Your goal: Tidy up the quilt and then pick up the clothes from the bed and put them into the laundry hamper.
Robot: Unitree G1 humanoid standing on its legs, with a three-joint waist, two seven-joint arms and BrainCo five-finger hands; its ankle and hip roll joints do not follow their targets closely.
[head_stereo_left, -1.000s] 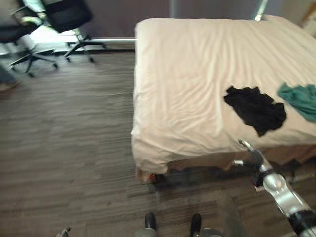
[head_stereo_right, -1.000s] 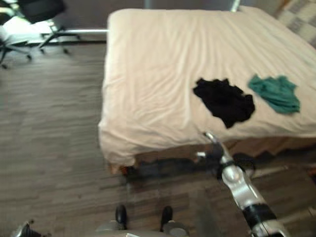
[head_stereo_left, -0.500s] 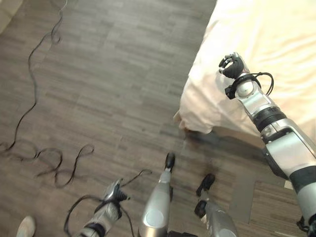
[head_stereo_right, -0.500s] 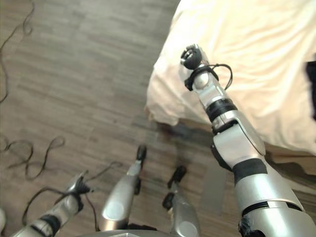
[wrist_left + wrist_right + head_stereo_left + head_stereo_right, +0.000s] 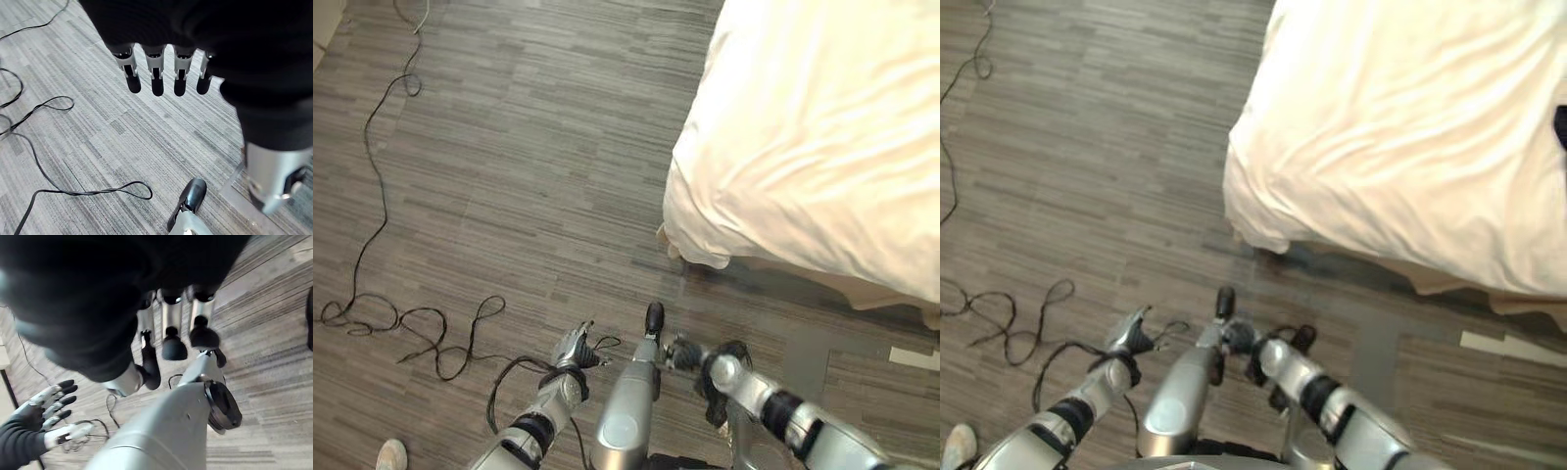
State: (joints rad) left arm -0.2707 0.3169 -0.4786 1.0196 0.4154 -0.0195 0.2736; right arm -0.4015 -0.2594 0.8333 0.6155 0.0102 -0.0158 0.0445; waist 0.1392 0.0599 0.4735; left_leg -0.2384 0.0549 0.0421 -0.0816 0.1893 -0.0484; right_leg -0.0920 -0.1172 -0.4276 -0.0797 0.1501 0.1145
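Beside the quilt point(image 5: 822, 147), right robot hand point(image 5: 682, 352) has dropped (empty).

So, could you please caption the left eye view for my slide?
Both hands, left and right, hang low over the floor, empty, beside the quilt-covered bed.

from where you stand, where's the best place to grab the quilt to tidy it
Probably the drooping near corner of the quilt, where it bunches into a rounded fold over the bed's edge above the floor. Come from the floor side, low, pinching the overhang. Both the left hand and right hand hang low, empty, short of it.
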